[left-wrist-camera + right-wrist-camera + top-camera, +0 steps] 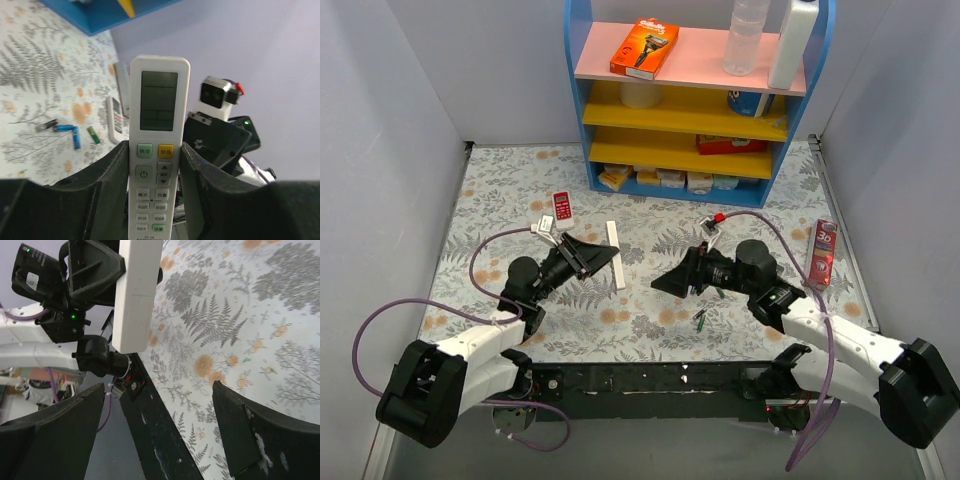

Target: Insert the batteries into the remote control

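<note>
The remote control [157, 150] is pinched across its long edges by the left gripper [590, 258] and held up off the table [500, 190]. The button face is turned to the left wrist and the plain back toward the right gripper [159, 387], whose fingers are spread wide with nothing between them. The batteries [65, 128] are all left lying on the table near its front edge, just below the right gripper and well apart from the remote.

What could go wrong: only the middle is clamped, so a push on the back could lever the remote round or slide it out of the pinch. The batteries are tiny and round, so they could easily be rolled away or nipped crooked. Polarity could be got wrong too.

Containers: nothing is seen loaded in the remote, though honestly it can't be told from the right wrist view whether the cover is even off. The blue shelf [576, 110] is stocked up top with an orange box [644, 48] and a clear bottle [745, 35].
</note>
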